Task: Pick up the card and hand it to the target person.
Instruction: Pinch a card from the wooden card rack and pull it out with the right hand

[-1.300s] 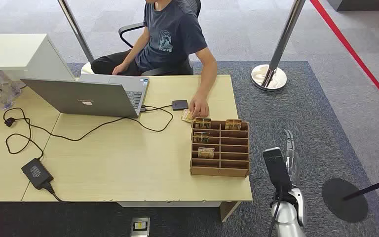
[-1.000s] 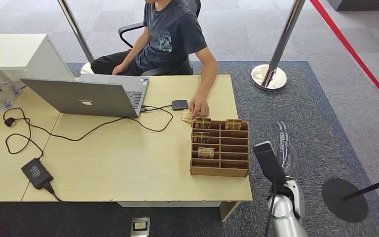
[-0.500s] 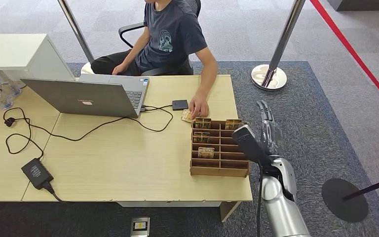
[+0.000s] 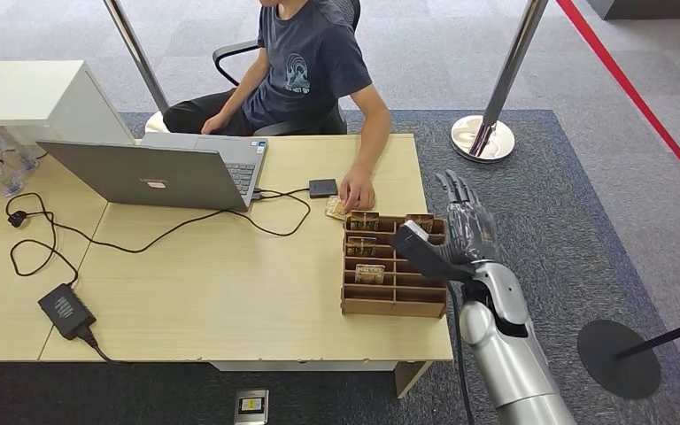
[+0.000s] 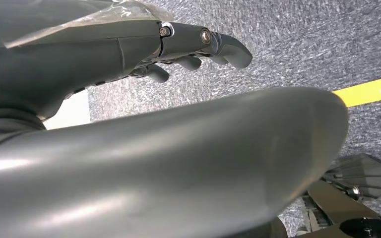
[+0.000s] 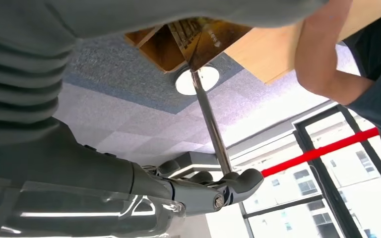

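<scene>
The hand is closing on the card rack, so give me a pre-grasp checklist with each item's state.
1. Right hand holds nothing, fingers apart: ok.
2. Cards present in wooden rack: ok.
3. Right hand lined up over a card slot: not ok; it hovers at the rack's right edge.
4. Person's hand out of the reach path: cannot tell; it rests on the desk just behind the rack.
5. Left hand holds nothing: ok.

Pale wood surface (image 4: pixel 230 292), brown wooden rack (image 4: pixel 396 305) with tan patterned cards (image 4: pixel 363 220), silver-grey laptop (image 4: pixel 155 173), black cable (image 4: pixel 142 239), speckled grey carpet (image 4: pixel 531 186), red barrier belt (image 4: pixel 637 97).
</scene>
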`<state>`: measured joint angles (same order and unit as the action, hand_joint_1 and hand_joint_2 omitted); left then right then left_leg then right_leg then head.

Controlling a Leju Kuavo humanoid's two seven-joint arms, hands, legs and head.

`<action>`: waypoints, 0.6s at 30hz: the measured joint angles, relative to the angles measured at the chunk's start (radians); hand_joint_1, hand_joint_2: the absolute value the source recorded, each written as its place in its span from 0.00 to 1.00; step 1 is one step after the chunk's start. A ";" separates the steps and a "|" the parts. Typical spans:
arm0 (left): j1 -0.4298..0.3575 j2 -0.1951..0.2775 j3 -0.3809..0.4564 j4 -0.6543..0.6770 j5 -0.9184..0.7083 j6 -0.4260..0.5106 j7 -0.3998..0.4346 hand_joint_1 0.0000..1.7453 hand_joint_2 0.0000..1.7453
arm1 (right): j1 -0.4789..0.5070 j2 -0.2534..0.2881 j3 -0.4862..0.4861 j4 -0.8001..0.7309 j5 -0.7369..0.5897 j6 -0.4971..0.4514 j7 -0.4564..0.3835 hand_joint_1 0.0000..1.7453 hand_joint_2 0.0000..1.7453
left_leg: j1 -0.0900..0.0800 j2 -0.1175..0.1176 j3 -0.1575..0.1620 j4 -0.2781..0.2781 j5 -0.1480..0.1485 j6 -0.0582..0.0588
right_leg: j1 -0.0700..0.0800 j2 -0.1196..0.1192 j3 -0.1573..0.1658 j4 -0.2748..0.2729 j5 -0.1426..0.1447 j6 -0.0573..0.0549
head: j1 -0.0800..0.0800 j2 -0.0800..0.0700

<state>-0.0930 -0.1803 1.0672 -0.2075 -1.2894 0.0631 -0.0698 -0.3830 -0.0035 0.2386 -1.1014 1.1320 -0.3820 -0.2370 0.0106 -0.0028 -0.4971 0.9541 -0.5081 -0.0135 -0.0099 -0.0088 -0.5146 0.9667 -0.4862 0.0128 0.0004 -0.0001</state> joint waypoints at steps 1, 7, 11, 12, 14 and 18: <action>0.000 0.000 0.000 0.000 0.000 0.000 -0.001 0.00 0.00 | -0.003 -0.006 0.008 0.003 0.009 0.000 0.009 0.00 1.00 | 0.000 0.000 0.000 0.000 0.000 0.000 | 0.000 0.000 0.000 0.000 0.000 0.000 | 0.000 0.000; 0.000 0.001 -0.002 0.000 -0.006 -0.004 -0.001 0.00 0.00 | -0.021 -0.049 0.057 0.018 0.078 -0.011 0.066 0.00 1.00 | 0.000 0.000 0.000 0.000 0.000 0.000 | 0.000 0.000 0.000 0.000 0.000 0.000 | 0.000 0.000; 0.000 0.002 -0.002 0.000 -0.006 -0.004 -0.002 0.00 0.00 | -0.027 -0.063 0.084 0.020 0.120 -0.011 0.101 0.00 1.00 | 0.000 0.000 0.000 0.000 0.000 0.000 | 0.000 0.000 0.000 0.000 0.000 0.000 | 0.000 0.000; 0.000 0.002 -0.002 0.000 -0.006 -0.004 -0.002 0.00 0.00 | -0.028 -0.066 0.091 0.019 0.131 -0.011 0.110 0.00 1.00 | 0.000 0.000 0.000 0.000 0.000 0.000 | 0.000 0.000 0.000 0.000 0.000 0.000 | 0.000 0.000; 0.000 0.002 -0.002 0.000 -0.006 -0.006 -0.003 0.00 0.00 | -0.029 -0.071 0.102 0.017 0.147 -0.010 0.124 0.00 1.00 | 0.000 0.000 0.000 0.000 0.000 0.000 | 0.000 0.000 0.000 0.000 0.000 0.000 | 0.000 0.000; -0.001 0.002 -0.002 0.000 -0.006 -0.007 -0.004 0.00 0.00 | -0.033 -0.076 0.119 0.010 0.168 -0.007 0.143 0.00 1.00 | 0.000 0.000 0.000 0.000 0.000 0.000 | 0.000 0.000 0.000 0.000 0.000 0.000 | 0.000 0.000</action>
<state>-0.0936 -0.1784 1.0647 -0.2075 -1.2955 0.0561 -0.0736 -0.4163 -0.0793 0.3572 -1.0914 1.2997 -0.3890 -0.0938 0.0107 -0.0027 -0.4970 0.9543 -0.5080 -0.0135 -0.0099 -0.0088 -0.5145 0.9668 -0.4860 0.0125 0.0004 0.0000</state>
